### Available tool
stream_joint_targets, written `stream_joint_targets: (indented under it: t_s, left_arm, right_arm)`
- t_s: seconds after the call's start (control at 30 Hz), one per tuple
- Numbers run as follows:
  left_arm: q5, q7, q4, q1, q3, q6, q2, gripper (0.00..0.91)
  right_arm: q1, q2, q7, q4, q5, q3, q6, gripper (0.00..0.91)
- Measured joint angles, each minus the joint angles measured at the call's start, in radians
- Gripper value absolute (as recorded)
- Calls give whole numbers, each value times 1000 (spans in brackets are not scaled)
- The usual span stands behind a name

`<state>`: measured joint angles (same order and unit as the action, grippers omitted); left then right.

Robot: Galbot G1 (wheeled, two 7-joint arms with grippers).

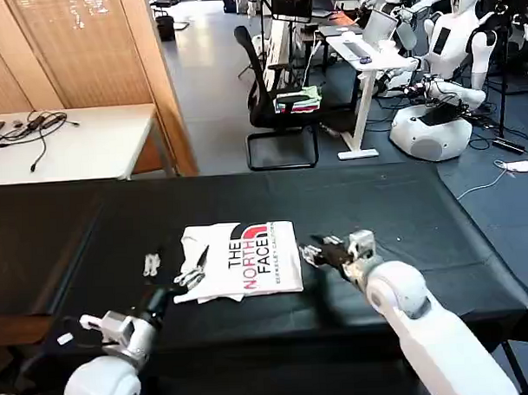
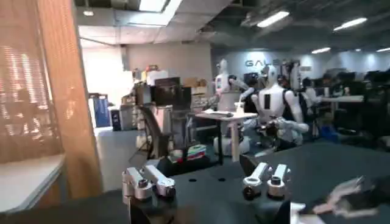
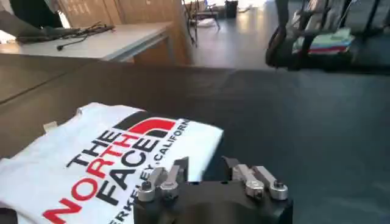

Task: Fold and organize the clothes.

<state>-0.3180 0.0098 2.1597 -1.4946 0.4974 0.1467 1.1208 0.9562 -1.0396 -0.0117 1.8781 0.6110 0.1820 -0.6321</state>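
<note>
We are flanking the folded T-shirt mid-surface, left gripper and right gripper fingers spread; dragging could be undoing folds

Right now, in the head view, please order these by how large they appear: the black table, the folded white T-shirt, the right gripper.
1. The black table, by far the largest.
2. The folded white T-shirt.
3. The right gripper, smallest, just beside the shirt's edge.

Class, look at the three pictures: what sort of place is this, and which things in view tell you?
Most likely a robotics lab or workshop: white humanoid robots stand behind, beside office desks and a swivel chair, with cables on the floor.
</note>
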Motion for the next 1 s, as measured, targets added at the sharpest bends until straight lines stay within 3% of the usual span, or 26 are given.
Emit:
stream_joint_targets:
  t_s: [0.17, 0.4, 0.63, 0.77, 1.0]
  left_arm:
    - [-14, -31, -20, -19, -5, -46, 3, 878]
    - [-22, -100, 6, -67, -1, 21, -1, 878]
    - [1, -136, 56, -183, -3, -14, 22, 878]
    - [6, -174, 88, -263, -1, -8, 19, 878]
    - [5, -218, 137, -360, 9, 13, 17, 878]
  right_arm:
    - [155, 17, 38, 105, -68, 50, 124, 878]
    - [427, -11, 121, 238, -247, 141, 373, 878]
    - [704, -48, 173, 322, -397, 231, 587, 878]
    - [816, -66, 220, 351, -420, 266, 641, 878]
    - [963, -87, 282, 399, -435, 282, 666, 878]
